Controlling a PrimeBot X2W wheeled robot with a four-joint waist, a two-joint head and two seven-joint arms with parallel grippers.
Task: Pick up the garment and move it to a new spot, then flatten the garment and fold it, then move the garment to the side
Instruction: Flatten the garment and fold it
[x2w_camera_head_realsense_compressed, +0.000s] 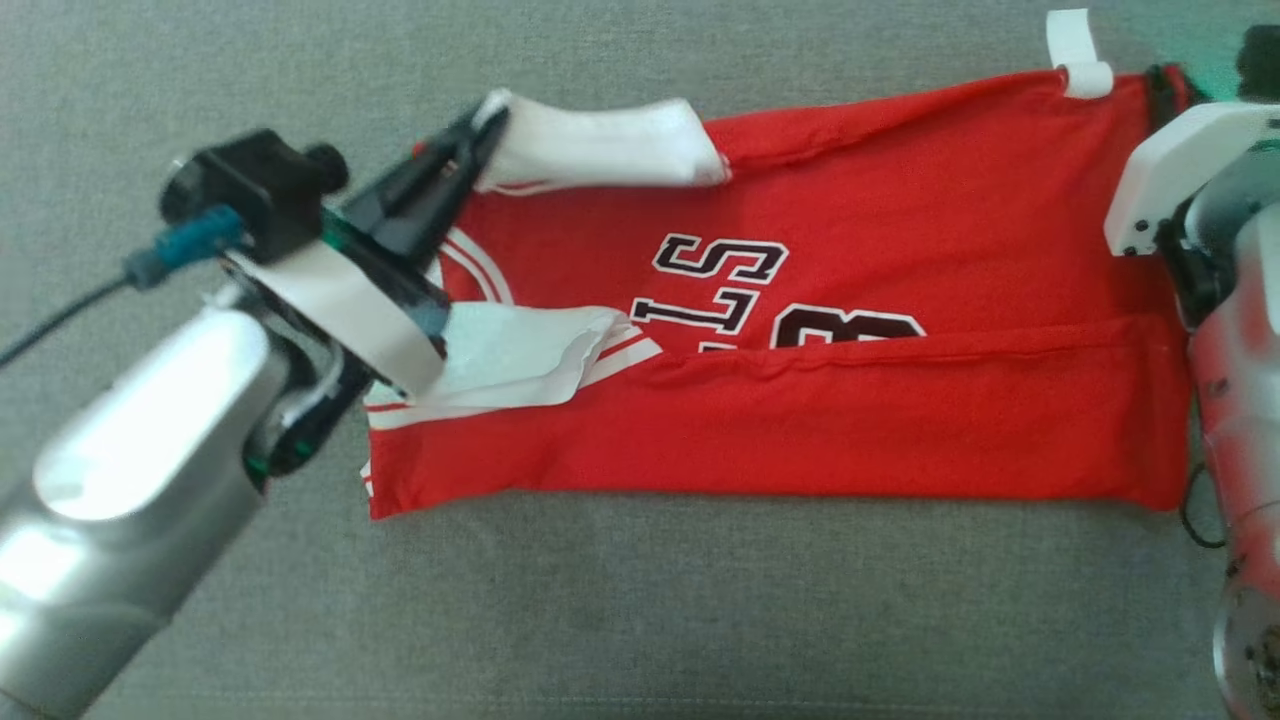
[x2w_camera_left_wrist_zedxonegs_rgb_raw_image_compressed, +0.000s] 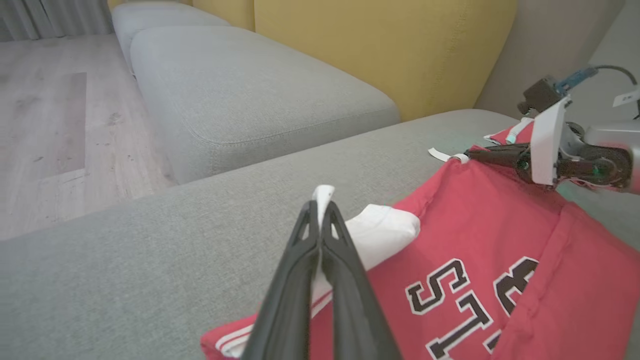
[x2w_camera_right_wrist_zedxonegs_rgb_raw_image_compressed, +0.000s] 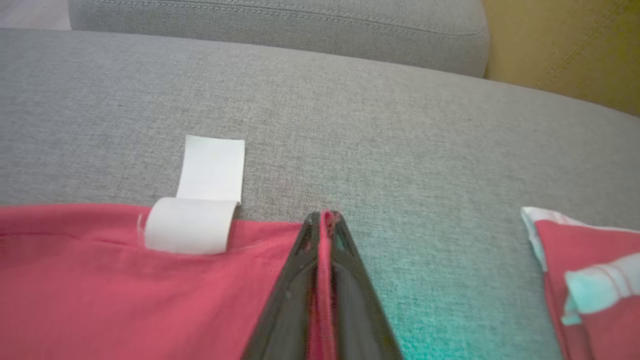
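The garment (x2w_camera_head_realsense_compressed: 900, 300) is a red jersey with white sleeves and black-and-white lettering, spread across a grey sofa cushion (x2w_camera_head_realsense_compressed: 640, 620). Its near long edge is folded over onto the front. My left gripper (x2w_camera_head_realsense_compressed: 478, 135) is shut on the white sleeve (x2w_camera_head_realsense_compressed: 600, 145) at the garment's far left corner. White cloth pokes out past its fingertips (x2w_camera_left_wrist_zedxonegs_rgb_raw_image_compressed: 320, 200). My right gripper (x2w_camera_right_wrist_zedxonegs_rgb_raw_image_compressed: 325, 217) is shut on the garment's red edge at the far right corner, next to a white label (x2w_camera_right_wrist_zedxonegs_rgb_raw_image_compressed: 200, 200). In the left wrist view the right gripper (x2w_camera_left_wrist_zedxonegs_rgb_raw_image_compressed: 475, 154) pinches that same corner of the garment (x2w_camera_left_wrist_zedxonegs_rgb_raw_image_compressed: 475, 240).
Yellow back cushions (x2w_camera_left_wrist_zedxonegs_rgb_raw_image_compressed: 400, 45) rise behind the seat, and a second grey seat cushion (x2w_camera_left_wrist_zedxonegs_rgb_raw_image_compressed: 240, 85) lies beyond. Wooden floor (x2w_camera_left_wrist_zedxonegs_rgb_raw_image_compressed: 45, 100) runs past the sofa. Another red-and-white bit of cloth (x2w_camera_right_wrist_zedxonegs_rgb_raw_image_compressed: 590, 280) lies right of my right gripper. Bare grey cushion surrounds the garment.
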